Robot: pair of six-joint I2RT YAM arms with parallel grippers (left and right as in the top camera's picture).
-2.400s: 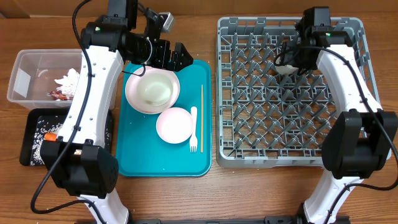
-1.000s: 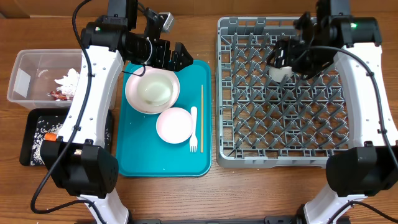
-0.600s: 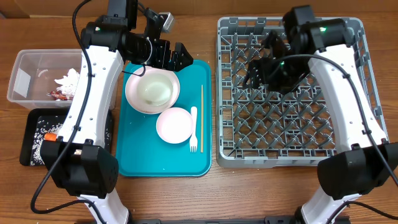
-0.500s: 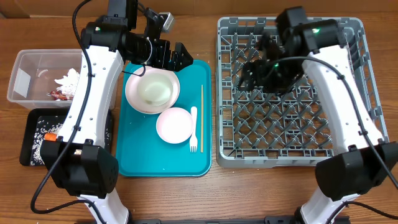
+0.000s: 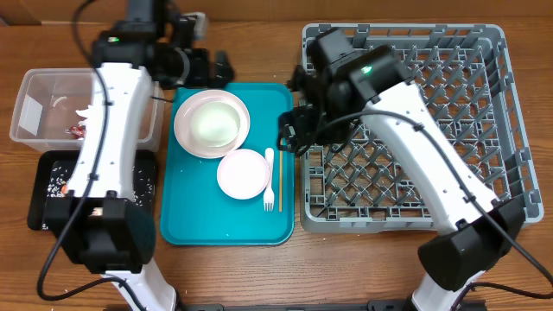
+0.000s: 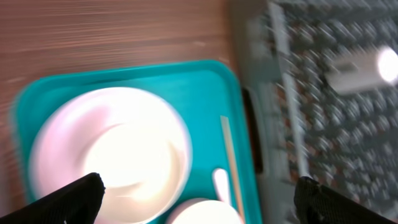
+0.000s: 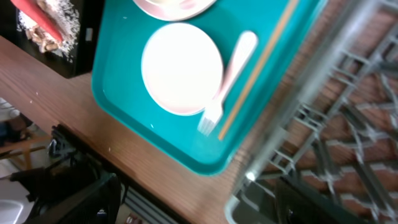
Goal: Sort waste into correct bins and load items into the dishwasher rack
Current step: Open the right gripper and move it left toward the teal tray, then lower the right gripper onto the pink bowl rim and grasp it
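Your left fingers [image 5: 221,67] stood spread near the white plate [image 5: 212,125]. The chopstick [image 5: 279,164], light, stiff, probably slippery, lay flat on the teal tray [image 5: 225,226] and called for a mid-length pinch; your right fingers [image 5: 289,136] hung spread just beside it.

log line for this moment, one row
left gripper open, empty, near large white plate | right gripper open, empty, over teal tray right edge | pink plate, fork, chopstick on tray
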